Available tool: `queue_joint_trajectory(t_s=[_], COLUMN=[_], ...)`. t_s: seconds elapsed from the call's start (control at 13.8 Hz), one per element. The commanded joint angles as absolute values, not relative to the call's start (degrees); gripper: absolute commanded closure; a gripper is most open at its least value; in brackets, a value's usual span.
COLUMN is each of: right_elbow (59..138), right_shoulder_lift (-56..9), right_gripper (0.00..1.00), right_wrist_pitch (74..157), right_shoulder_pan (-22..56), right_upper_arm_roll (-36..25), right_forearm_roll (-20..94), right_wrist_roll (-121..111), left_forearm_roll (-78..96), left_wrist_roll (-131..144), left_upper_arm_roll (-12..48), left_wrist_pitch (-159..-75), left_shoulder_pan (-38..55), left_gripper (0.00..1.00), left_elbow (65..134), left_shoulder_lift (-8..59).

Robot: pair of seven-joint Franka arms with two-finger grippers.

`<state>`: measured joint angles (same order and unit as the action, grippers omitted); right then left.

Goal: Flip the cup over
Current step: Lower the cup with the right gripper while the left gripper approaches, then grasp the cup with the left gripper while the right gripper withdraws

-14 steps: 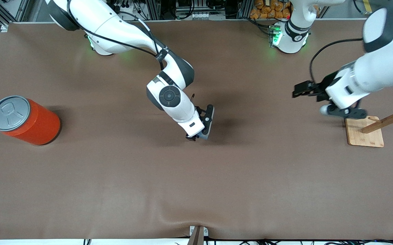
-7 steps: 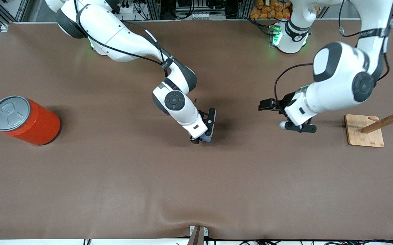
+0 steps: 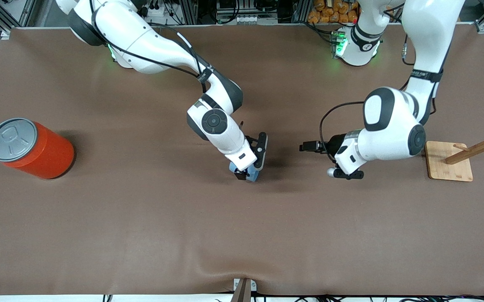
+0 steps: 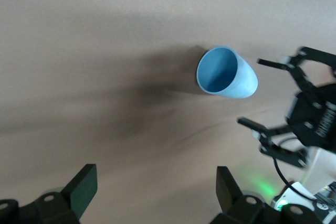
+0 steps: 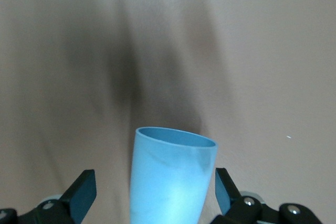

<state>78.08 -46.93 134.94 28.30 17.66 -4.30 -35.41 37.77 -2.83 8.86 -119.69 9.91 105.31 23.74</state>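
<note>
At the table's middle, the light-blue cup (image 3: 250,173) lies on its side, mouth toward the left gripper (image 3: 309,147); both the right gripper (image 3: 248,172) and the left one are spread apart, grasping nothing.

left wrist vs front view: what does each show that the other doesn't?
Only the left wrist view: the cup's open mouth and darker inside, and the left gripper's fingers spread apart.
Only the front view: the orange can at the right arm's end of the table, and the wooden stand at the left arm's end.
Both: the cup, mostly hidden in front view, and the right gripper at it.
</note>
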Motion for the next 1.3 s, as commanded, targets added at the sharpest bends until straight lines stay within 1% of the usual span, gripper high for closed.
queue_joint_trajectory(t_s=[0.0,0.14,0.29,0.43,0.58,0.65,0.72,0.8,0.94,1.09,1.16,1.23], right_elbow=[78.66,78.66,78.66,78.57,78.66,78.58,78.57,78.57,78.57,78.66,78.66,78.58], right_shoulder_lift=[-41.33,-37.46,-34.29,-32.44,-32.17,-31.65,-30.6,-30.24,-28.49,-27.17,-26.98,-26.55], right_gripper=[0.0,0.0,0.0,0.0,0.0,0.0,0.0,0.0,0.0,0.0,0.0,0.0], right_wrist_pitch=[129.57,124.92,119.73,118.13,117.86,115.69,114.19,114.0,113.82,113.12,113.12,112.94], right_shoulder_pan=[27.95,27.25,24.89,20.85,17.33,16.1,15.56,15.56,15.29,15.03,13.99,11.54], right_upper_arm_roll=[17.67,17.32,17.23,17.23,17.14,16.53,14.61,11.81,7.23,1.78,0.1,-0.09], right_forearm_roll=[-4.04,-4.3,-4.48,-4.04,-4.04,-4.3,-4.39,-4.31,-4.13,-3.78,-3.69,-3.52], right_wrist_roll=[-27.02,-21.56,-20.13,-20.21,-20.13,-20.04,-20.04,-20.04,-20.04,-20.21,-20.21,-20.21], left_forearm_roll=[44.36,50.5,57.09,61.16,61.43,61.44,61.44,61.44,62.39,66.43,67.58,67.67], left_wrist_roll=[-7.8,-10.01,-10.19,-10.46,-12.73,-14.31,-15.89,-16.69,-16.79,-17.66,-18.28,-19.15], left_upper_arm_roll=[9.58,9.58,10.1,10.72,10.72,10.72,10.72,10.81,10.81,10.72,10.72,10.72], left_wrist_pitch=[-122.69,-122.78,-122.78,-122.78,-122.78,-122.78,-122.78,-122.78,-122.78,-122.78,-122.87,-122.96], left_shoulder_pan=[10.37,10.55,10.63,10.72,11.34,11.34,11.42,11.69,13.18,15.02,15.64,15.64], left_gripper=[0.0,0.0,0.0,0.0,0.0,0.0,0.03,0.09,0.18,0.25,0.33,0.36], left_elbow=[104.15,102.84,101.87,100.29,97.57,95.99,94.58,92.74,89.14,88.42,88.24,87.63], left_shoulder_lift=[27.5,29.79,32.07,34.53,37.6,39.44,41.29,43.05,45.78,46.49,46.93,47.46])
